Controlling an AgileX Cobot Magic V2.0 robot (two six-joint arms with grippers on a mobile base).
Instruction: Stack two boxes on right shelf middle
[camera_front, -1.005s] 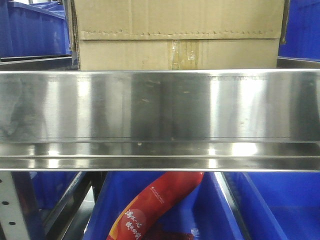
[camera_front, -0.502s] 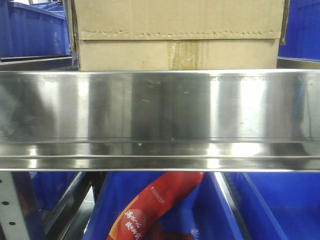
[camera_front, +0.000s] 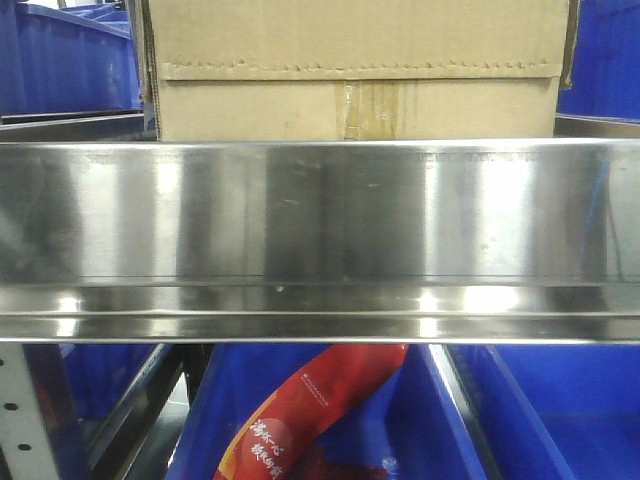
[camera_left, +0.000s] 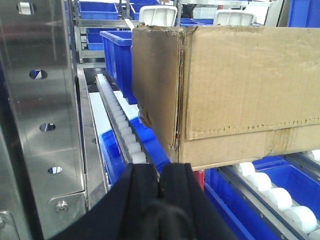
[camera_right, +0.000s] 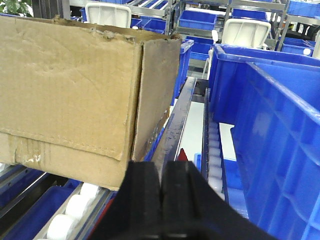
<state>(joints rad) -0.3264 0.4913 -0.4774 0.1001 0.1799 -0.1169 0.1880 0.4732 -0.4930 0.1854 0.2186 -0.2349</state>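
The large brown box sits at the top centre of the front view, resting on the shelf behind its reflective front rail, on white rollers. At the bottom of each wrist view, the left pincer and right pincer have fingers pressed together, holding nothing. Blue bins fill the right.

Storage: blue plastic bins crowd the surrounding racks.
Upright: perforated steel post at left.
Far back: white plastic containers.
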